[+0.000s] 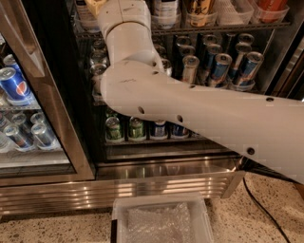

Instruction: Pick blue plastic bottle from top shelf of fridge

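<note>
The fridge (pixel 166 178) stands open in front, black inside with a brushed steel base. Its top shelf (pixel 223 26) runs along the top edge of the view, with clear lane trays holding bottle bottoms. One bottle (pixel 166 10) has a white label with a dark band and is cut off by the frame, so its lettering is hidden. An amber gold-labelled bottle (pixel 199 9) stands to its right. My white arm (pixel 128 57) reaches from the lower right up to the shelf's left part. The gripper is above the top edge, out of view.
Tall drink cans (pixel 218 66) fill the middle rack and small cans (pixel 137 128) the lower one. A second cooler with Pepsi cans (pixel 12 85) stands at left behind a steel door frame (pixel 57 118). A white bin (pixel 161 220) and a black cable (pixel 259 201) lie on the floor.
</note>
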